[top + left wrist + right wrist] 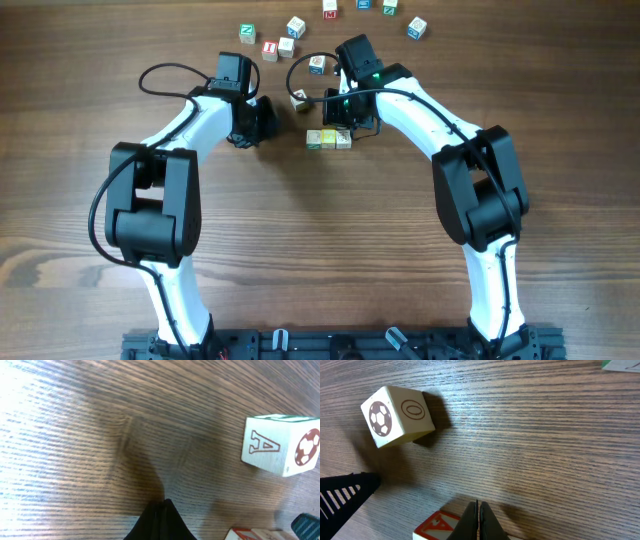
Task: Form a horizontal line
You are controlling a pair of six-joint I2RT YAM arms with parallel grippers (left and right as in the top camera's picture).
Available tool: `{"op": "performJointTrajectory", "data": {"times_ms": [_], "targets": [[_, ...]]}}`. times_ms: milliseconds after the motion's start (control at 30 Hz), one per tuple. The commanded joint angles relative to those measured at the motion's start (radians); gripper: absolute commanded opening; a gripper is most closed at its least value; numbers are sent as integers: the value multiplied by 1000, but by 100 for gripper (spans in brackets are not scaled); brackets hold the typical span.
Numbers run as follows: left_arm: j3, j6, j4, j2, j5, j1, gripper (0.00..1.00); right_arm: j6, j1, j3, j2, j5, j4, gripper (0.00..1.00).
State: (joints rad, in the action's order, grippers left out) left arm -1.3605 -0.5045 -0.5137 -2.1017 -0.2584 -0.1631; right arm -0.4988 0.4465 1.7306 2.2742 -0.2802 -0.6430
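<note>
Wood-grained table [300,250] throughout; left gripper [162,506] and right gripper [478,510] each show black fingertips pressed together, gripping nothing; the horizontal line [328,139], three square cubes edge to edge, lies just beside the right gripper; scattered cubes [295,26] lie beyond; only wrist views resolve a football cube [397,415] with printed O.

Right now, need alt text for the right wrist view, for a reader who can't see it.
A pale wooden cube showing a soccer ball and a letter O sits at upper left on a wood-grain table. The right gripper, shut, pokes up from the bottom edge, next to a block with a red A.
</note>
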Motion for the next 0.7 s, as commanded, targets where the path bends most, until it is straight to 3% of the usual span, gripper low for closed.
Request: {"op": "performJointTrajectory", "data": {"times_ms": [0, 233, 667], "targets": [[80, 174, -3, -137, -10, -23, 4, 13, 6, 18, 33, 9, -2, 4], [81, 389, 3, -137, -188, -42, 4, 13, 6, 18, 33, 9, -2, 4], [105, 449, -10, -137, -202, -42, 4, 13, 6, 18, 33, 4, -3, 4]]}}
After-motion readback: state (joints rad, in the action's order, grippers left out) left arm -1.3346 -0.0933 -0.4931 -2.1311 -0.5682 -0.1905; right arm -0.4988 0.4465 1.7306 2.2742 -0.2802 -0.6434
